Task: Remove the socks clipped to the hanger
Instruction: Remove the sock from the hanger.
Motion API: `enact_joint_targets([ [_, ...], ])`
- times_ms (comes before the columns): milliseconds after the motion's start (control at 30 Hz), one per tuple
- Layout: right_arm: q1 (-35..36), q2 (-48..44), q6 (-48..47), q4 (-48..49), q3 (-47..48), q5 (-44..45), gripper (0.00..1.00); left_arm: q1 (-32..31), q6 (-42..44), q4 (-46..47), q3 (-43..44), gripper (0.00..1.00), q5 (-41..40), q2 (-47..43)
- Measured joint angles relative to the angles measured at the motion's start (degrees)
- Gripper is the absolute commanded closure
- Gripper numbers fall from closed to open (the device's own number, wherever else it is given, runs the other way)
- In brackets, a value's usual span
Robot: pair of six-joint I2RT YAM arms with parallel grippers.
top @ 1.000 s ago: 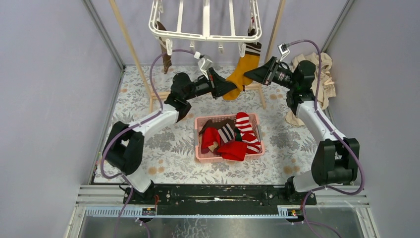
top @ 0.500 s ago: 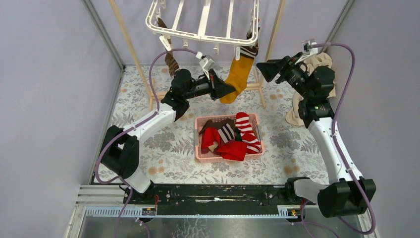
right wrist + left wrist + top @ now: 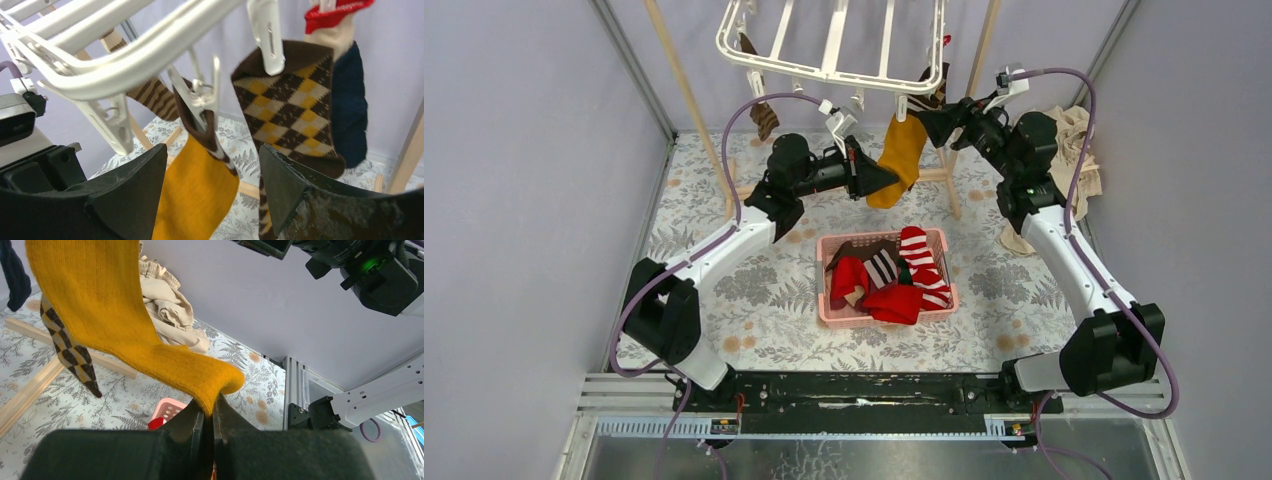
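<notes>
Yellow sock [image 3: 904,150], upper middle of the frame: clipped under the white hanger [image 3: 836,35], toe pinched tight in the left tool [image 3: 889,180]. Right tool [image 3: 921,118] spread wide, empty, just beside the clip [image 3: 200,107] on the cuff. Step in hand: freeing this sock. Next, probably: squeeze the clip open, then pull the sock down.

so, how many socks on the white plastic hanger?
4: mustard sock on front clip, brown-yellow argyle sock beside it, red-and-navy sock behind, brown striped sock opposite end. Others may be hidden.
</notes>
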Motion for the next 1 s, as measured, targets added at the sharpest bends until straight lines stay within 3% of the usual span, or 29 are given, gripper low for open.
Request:
enact_joint_targets([
  [400,2.3,3.1,-3.3,3.6,6.7,3.7,0.26,0.0,0.2,-1.9,0.3,0.9,0.7,-0.5],
  [1000,2.3,7.1,-2.7,11.0,7.2,4.6,0.32,0.0,0.7,-3.7,0.2,0.9,1.9,-3.6],
])
